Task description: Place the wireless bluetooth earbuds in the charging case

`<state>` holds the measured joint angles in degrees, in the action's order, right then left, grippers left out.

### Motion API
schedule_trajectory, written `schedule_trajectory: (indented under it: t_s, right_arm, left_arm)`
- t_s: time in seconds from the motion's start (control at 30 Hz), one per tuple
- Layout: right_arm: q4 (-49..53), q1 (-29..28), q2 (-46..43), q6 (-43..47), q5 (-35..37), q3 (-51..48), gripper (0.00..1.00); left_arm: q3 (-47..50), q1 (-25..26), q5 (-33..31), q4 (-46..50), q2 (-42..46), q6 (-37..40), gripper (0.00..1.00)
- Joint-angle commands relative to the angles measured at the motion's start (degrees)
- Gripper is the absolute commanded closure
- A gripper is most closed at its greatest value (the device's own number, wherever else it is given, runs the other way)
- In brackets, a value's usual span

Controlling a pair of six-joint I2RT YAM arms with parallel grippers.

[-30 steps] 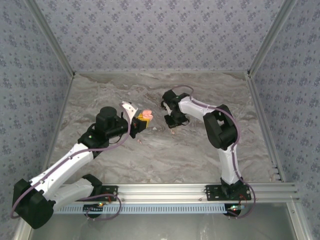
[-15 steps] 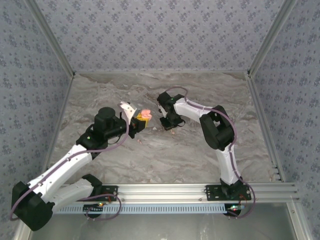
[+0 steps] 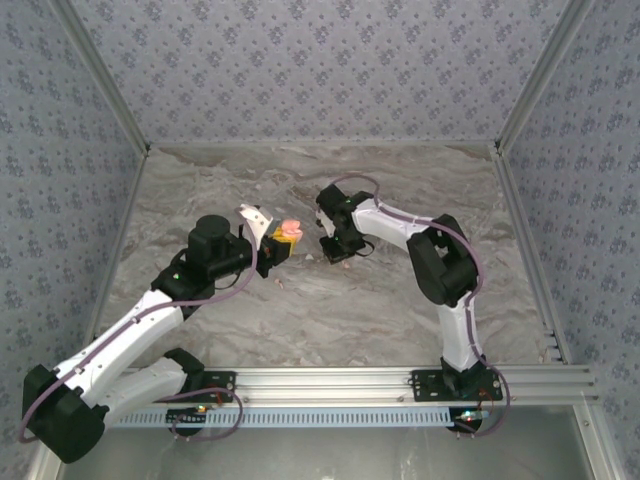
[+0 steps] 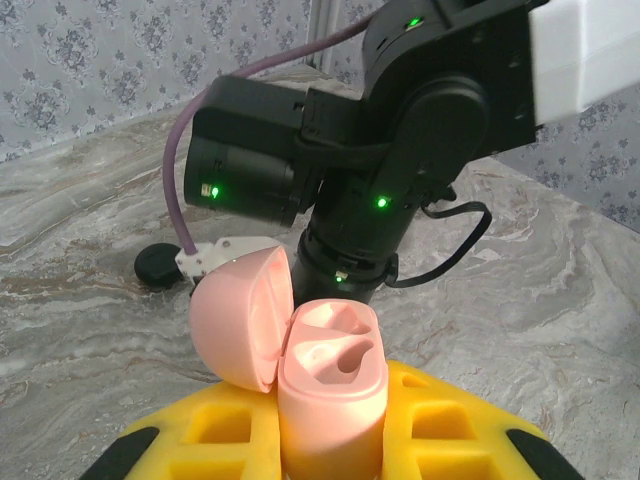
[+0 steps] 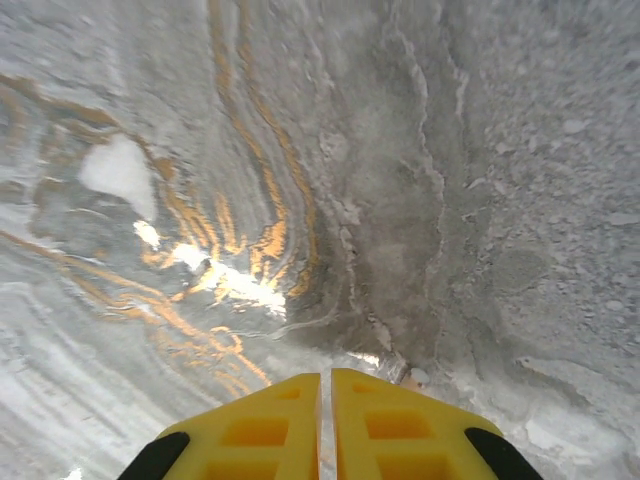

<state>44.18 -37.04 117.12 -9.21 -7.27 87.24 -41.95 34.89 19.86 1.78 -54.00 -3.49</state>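
Observation:
A pale pink charging case stands upright with its lid swung open to the left and both sockets empty. My left gripper is shut on the case's body between its yellow fingers. In the top view the case sits at the left gripper, mid-table. My right gripper hangs low over the table just right of the case, jaws together with only a thin slit. A tiny pale earbud lies on the table by its right fingertip. Another small pink earbud lies below the case.
The right arm's black wrist with green lights and a purple cable looms close behind the case. A black round piece and a white bracket sit beside it. Patterned walls enclose the marbled table.
The right gripper has shifted left toward the held case and stayed at about the same height. The left arm and the case have barely moved.

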Motion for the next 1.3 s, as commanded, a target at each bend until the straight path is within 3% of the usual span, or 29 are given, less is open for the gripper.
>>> schedule_trajectory:
  t_s: [0.0, 0.23, 0.77, 1.27]
  right_arm:
    - [-1.84, 0.3, -3.68, -1.73, 1.22, -0.43, 0.88]
    - [1.97, 1.07, -0.84, -4.93, 8.01, 1.92, 0.9]
    - [4.87, 0.22, 3.74, -5.38, 11.61, 4.32, 0.9]
    - [5.7, -1.18, 5.22, -3.27, 7.28, 4.34, 0.89]
  left_arm:
    - [-1.16, 0.3, -0.52, 0.02, 1.43, 1.08, 0.83]
    - [-1.11, 0.29, -0.61, -0.03, 1.7, 1.04, 0.83]
    - [-0.95, 0.26, -0.62, 0.15, 2.05, 1.32, 0.83]
    - [-0.76, 0.26, -0.83, 0.53, 2.22, 1.45, 0.83]
